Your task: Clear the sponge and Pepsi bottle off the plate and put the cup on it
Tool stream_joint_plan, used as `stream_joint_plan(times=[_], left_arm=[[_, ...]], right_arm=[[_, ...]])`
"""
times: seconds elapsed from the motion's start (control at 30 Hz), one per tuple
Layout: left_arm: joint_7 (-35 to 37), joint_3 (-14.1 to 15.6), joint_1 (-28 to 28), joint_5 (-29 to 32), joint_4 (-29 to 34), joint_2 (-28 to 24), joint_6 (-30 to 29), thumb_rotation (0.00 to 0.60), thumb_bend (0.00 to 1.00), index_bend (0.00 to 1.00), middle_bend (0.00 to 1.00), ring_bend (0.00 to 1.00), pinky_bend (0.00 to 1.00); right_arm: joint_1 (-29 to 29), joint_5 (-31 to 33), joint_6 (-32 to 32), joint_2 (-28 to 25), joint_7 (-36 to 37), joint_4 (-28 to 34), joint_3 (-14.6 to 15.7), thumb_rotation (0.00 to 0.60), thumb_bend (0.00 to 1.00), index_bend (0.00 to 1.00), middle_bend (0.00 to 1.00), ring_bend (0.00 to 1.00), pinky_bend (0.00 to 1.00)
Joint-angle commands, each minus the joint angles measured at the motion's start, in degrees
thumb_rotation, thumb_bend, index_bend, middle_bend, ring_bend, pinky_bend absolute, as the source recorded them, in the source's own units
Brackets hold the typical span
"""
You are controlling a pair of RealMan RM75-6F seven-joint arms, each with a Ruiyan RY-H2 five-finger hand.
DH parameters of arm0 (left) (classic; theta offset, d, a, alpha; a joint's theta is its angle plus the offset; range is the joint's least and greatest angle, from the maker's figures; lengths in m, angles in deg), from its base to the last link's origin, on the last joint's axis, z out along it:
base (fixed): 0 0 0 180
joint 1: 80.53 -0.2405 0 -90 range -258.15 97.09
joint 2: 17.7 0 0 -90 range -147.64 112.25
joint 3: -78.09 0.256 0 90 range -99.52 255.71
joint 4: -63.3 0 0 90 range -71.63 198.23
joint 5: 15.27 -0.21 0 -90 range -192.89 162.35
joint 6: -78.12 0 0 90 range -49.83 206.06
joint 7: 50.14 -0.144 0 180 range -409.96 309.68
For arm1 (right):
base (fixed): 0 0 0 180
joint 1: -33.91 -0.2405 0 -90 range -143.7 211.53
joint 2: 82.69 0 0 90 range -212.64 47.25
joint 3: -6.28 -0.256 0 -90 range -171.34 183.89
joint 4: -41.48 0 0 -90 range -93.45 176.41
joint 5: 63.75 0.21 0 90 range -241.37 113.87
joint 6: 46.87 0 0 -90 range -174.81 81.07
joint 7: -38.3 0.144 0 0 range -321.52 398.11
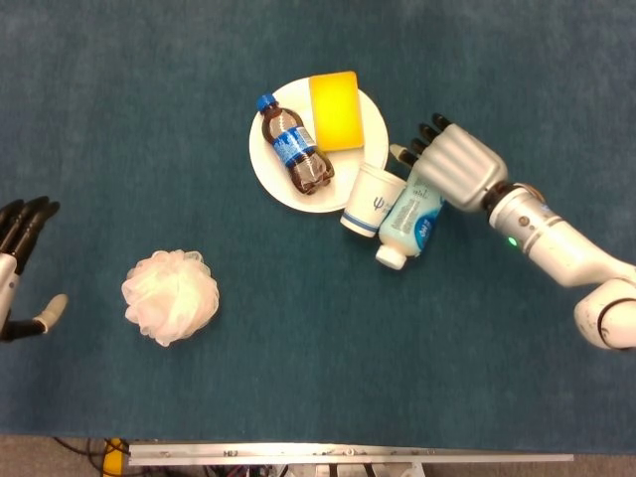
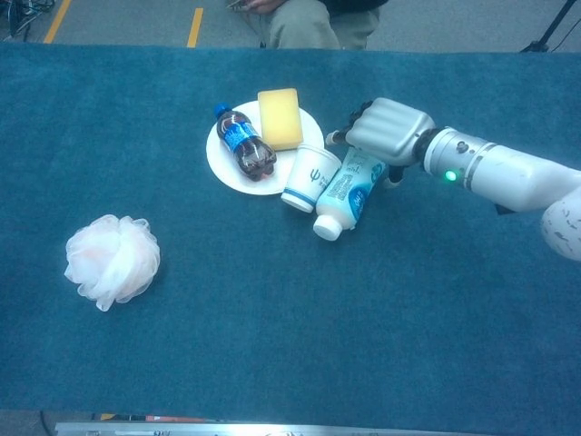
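A white plate (image 1: 270,164) (image 2: 224,166) holds a Pepsi bottle (image 1: 295,157) (image 2: 242,143) lying on its side and a yellow sponge (image 1: 334,109) (image 2: 279,118) at its far edge. The white paper cup (image 1: 373,199) (image 2: 309,177) lies on its side just off the plate's near right rim, touching a light blue bottle (image 1: 410,221) (image 2: 343,193) that lies on the cloth. My right hand (image 1: 455,167) (image 2: 386,132) rests palm down over that bottle's base, fingers partly extended and closing around it. My left hand (image 1: 20,268) hangs open at the far left edge, in the head view only.
A pale pink bath pouf (image 1: 170,295) (image 2: 111,261) lies on the blue cloth at the left front. The table's front edge (image 1: 348,455) runs along the bottom. A seated person (image 2: 313,20) is behind the far edge.
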Motion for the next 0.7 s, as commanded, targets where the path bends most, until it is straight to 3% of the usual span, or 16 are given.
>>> stream_joint_plan(times=[0.03, 0.13, 0.3, 0.47, 0.7], left_arm=[[-0.1, 0.04, -0.08, -0.37, 0.15, -0.07, -0.04, 0.6, 0.3, 0.0, 0.05, 0.0, 0.17], [-0.06, 0.13, -0.32, -0.5, 0.26, -0.24, -0.12, 0.6, 0.3, 0.0, 0.05, 0.0, 0.17], [0.31, 0.04, -0.48, -0.55, 0.14, -0.25, -0.03, 0.6, 0.3, 0.0, 0.05, 0.0, 0.17], [0.48, -0.06, -0.5, -0.61, 0.03, -0.27, 0.18, 0.6, 0.3, 0.0, 0.05, 0.0, 0.17], [0.53, -0.38, -0.12, -0.45, -0.17, 0.1, 1.07, 0.6, 0.3, 0.0, 0.05, 0.0, 0.17]], right_arm=[[0.29, -0.2, -0.74, 0.4, -0.19, -0.19, 0.45, 0.6, 0.0, 0.26, 0.39, 0.25, 0.26], [0.65, -0.76, -1.83, 0.48, 0.03, -0.27, 0.83, 0.6, 0.0, 0.37, 0.44, 0.32, 0.32], [1.27, -1.12, -2.79, -0.3, 1.37, 0.07, 1.17, 0.6, 0.0, 0.47, 0.51, 0.41, 0.43], [2.37, -2.86, -3.94, -2.55, 3.79, 1.99, 2.44, 0.6, 0.0, 0.49, 0.54, 0.45, 0.49], [5.02, -8.54, -7.8, -8.52, 8.33, 7.78, 5.76, 0.6, 0.0, 0.5, 0.54, 0.46, 0.51]])
